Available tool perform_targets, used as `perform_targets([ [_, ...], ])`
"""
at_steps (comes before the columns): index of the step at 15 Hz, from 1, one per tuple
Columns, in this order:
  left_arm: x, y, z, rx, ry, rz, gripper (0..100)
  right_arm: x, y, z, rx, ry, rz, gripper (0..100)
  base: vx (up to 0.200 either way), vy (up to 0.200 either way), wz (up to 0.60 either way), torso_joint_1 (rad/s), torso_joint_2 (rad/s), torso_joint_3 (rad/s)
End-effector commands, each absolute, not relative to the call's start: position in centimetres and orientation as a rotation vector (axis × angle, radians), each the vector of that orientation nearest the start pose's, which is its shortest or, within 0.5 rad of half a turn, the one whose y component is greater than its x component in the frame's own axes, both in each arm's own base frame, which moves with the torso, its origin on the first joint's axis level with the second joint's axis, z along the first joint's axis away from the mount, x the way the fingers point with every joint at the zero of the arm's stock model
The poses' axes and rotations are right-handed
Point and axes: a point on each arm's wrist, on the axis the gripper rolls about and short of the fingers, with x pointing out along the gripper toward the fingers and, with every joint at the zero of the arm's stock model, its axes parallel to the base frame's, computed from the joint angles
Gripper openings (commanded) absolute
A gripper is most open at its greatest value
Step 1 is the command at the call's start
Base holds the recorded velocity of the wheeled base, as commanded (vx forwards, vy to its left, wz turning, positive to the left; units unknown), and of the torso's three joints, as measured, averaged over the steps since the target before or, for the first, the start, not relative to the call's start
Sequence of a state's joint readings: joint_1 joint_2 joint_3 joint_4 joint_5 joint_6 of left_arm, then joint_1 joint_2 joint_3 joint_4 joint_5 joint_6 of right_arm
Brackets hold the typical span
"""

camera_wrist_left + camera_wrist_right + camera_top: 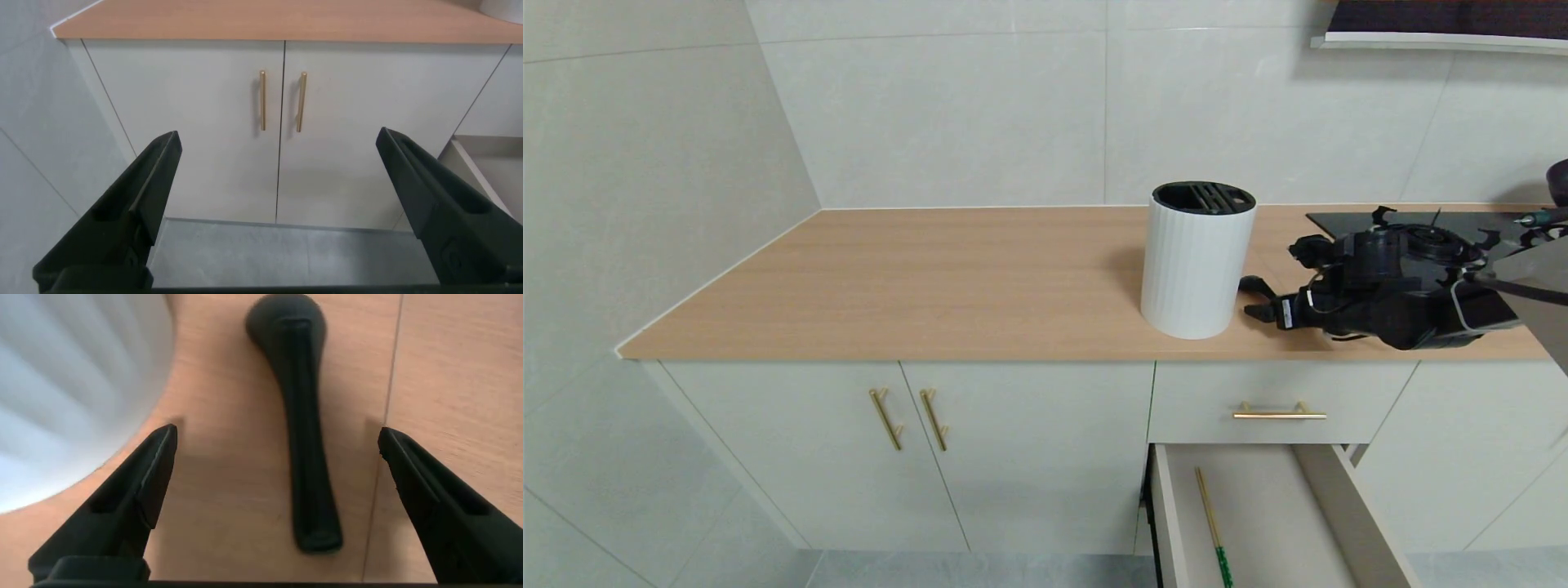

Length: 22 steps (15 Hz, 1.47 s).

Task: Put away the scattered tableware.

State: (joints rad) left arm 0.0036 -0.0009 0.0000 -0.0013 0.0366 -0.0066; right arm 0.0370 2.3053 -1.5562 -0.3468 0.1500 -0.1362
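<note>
Holding our right pincer (276, 434) wide, we are framing the black handle (310, 498) between its fingers (131, 506), just beside the white holder (73, 384).

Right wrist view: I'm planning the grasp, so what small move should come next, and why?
Probably lower the right gripper and close on the black utensil handle: its open jaws straddle that handle, which lies flat on the counter beside the white holder.

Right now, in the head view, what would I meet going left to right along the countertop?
White ribbed holder → right tool, open → black cooktop. The black utensil handle lies between the tool's fingers, so it is left out of the order.
</note>
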Motion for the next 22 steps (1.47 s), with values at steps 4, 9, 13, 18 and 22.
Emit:
perform_targets([
  [4,-2.3,0.1,7.6,-0.008,-0.002,0.040,100,48.1,1.5,11.1,-0.100,0.396,0.198,0,0.000,0.000,0.00,0.000,0.00,0.000],
  [9,-2.3,0.1,7.6,-0.008,-0.002,0.040,100,48.3,1.5,10.6,-0.099,0.405,0.197,0,0.000,0.000,0.00,0.000,0.00,0.000],
  [13,-2.3,0.1,7.6,-0.008,-0.002,0.040,100,47.9,1.6,11.7,-0.099,0.395,0.177,0,0.000,0.000,0.00,0.000,0.00,0.000],
  [18,-2.3,0.1,7.6,-0.008,-0.002,0.040,100,42.7,1.3,18.3,0.055,0.502,0.070,0,0.000,0.000,0.00,0.000,0.00,0.000],
  [22,-2.3,0.1,7.6,-0.006,-0.002,0.040,100,34.4,0.6,19.5,0.072,0.596,-0.023,0,0.000,0.000,0.00,0.000,0.00,0.000],
])
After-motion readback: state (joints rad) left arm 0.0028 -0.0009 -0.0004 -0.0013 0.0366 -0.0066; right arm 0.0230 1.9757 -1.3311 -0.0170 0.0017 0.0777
